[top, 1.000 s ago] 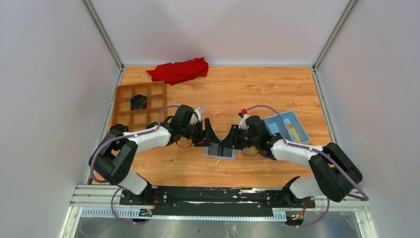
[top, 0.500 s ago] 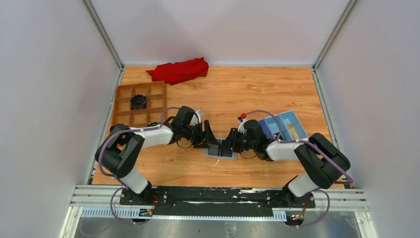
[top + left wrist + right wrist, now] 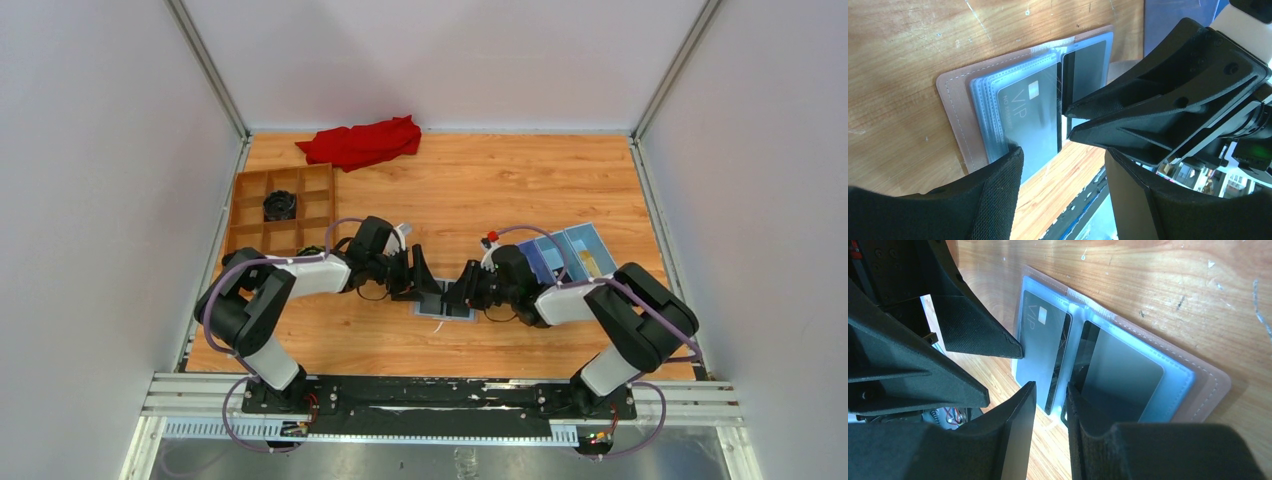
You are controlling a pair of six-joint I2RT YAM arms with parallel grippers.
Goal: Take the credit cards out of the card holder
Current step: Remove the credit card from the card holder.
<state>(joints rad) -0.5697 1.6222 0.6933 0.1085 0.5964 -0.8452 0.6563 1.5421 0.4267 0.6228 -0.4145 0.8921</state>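
Lying open, the card holder (image 3: pixel 952 102) contains a dark VIP card (image 3: pixel 1030 117).

The card holder (image 3: pixel 443 305) is laid open on the table (image 3: pixel 480 190), front centre, between the left gripper (image 3: pixel 425 283) and the right gripper (image 3: pixel 462 290). The credit cards (image 3: pixel 1030 117) are lodged one per leaf. A compartment tray (image 3: pixel 250 215) is set rear-left, a cloth (image 3: pixel 365 142) at the rear edge and a box (image 3: pixel 570 255) to the right.

Shows left pincer (image 3: pixel 428 287) and right pincer (image 3: pixel 457 291) facing tip to tip over card holder (image 3: pixel 444 310) on bench (image 3: pixel 500 180); red cloth (image 3: pixel 362 142) at far edge.
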